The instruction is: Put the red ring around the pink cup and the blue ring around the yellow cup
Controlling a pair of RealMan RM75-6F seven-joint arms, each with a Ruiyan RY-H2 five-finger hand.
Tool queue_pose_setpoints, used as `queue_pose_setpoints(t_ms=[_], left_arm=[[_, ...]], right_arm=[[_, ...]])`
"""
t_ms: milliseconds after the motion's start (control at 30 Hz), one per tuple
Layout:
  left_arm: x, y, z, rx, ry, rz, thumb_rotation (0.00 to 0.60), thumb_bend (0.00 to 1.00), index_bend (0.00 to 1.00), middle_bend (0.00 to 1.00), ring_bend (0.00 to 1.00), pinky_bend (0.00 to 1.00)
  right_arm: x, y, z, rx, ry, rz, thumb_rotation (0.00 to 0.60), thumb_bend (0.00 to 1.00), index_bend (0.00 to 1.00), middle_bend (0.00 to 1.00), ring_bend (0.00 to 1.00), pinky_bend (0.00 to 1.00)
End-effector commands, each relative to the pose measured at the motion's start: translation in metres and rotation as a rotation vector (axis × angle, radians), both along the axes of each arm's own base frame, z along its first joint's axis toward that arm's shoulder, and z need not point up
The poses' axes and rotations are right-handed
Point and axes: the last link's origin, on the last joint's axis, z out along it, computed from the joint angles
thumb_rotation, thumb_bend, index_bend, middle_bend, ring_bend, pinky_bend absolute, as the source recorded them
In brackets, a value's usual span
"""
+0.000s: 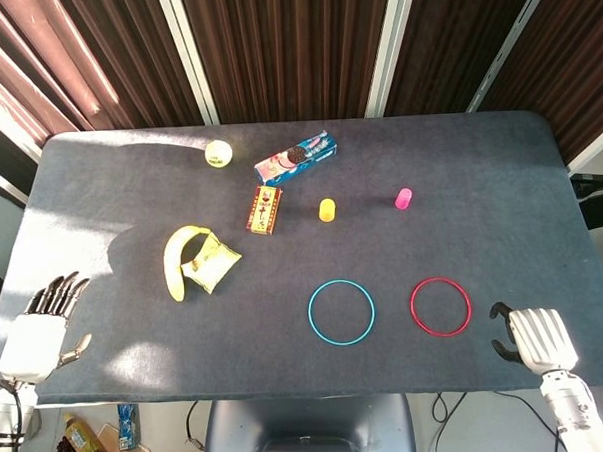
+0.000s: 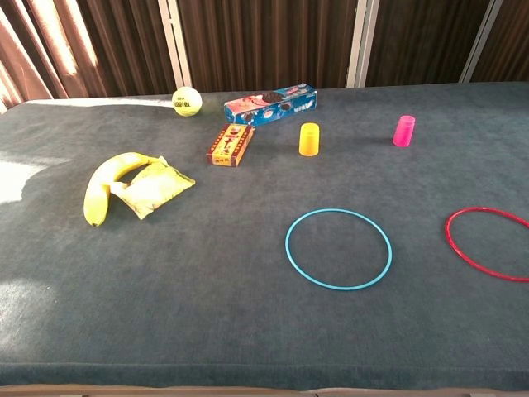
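The red ring (image 1: pixel 439 279) lies flat on the dark table, right of the blue ring (image 1: pixel 340 281). In the chest view the red ring (image 2: pixel 488 209) is cut by the right edge, and the blue ring (image 2: pixel 338 210) sits near the middle. Farther back stand the pink cup (image 1: pixel 403 198) (image 2: pixel 403 131) and, to its left, the yellow cup (image 1: pixel 327 209) (image 2: pixel 309 139). My right hand (image 1: pixel 532 338) hovers at the front edge just right of the red ring, apart from it and holding nothing. My left hand (image 1: pixel 36 338) stays at the front left corner with fingers spread, empty. Neither hand shows in the chest view.
A banana (image 1: pixel 175 260) and a yellow packet (image 1: pixel 211 262) lie left of centre. Behind them are a small brown box (image 1: pixel 265 209), a cookie box (image 1: pixel 297 157) and a tennis ball (image 1: pixel 218 153). The table's front edge (image 1: pixel 289 395) runs just below the rings.
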Motion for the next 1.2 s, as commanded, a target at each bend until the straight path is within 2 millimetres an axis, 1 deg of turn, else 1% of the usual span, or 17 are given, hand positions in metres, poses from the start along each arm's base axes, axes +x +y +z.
queue_pose_setpoints(t_ms=[33, 200, 400, 1200], left_arm=[[0.0, 0.0, 0.001, 0.0, -0.003, 0.001, 0.6, 0.29, 0.09, 0.0, 0.0, 0.17], [0.0, 0.0, 0.002, 0.001, -0.008, 0.0, 0.6, 0.29, 0.09, 0.0, 0.0, 0.17], [-0.001, 0.0, 0.004, 0.004, -0.015, 0.006, 0.6, 0.29, 0.09, 0.0, 0.0, 0.17], [-0.002, 0.002, 0.005, 0.012, -0.018, 0.019, 0.6, 0.29, 0.1, 0.0, 0.0, 0.17]], right_arm=[[-0.003, -0.012, -0.008, 0.016, -0.027, -0.015, 0.6, 0.4, 0.57, 0.85, 0.96, 0.92], [-0.005, -0.021, -0.02, 0.062, -0.051, -0.023, 0.6, 0.4, 0.57, 0.85, 0.96, 0.92], [-0.008, -0.023, -0.031, 0.112, -0.065, -0.032, 0.6, 0.4, 0.57, 0.85, 0.96, 0.92], [-0.014, -0.033, -0.055, 0.17, -0.096, -0.018, 0.6, 0.41, 0.63, 0.86, 0.97, 0.92]])
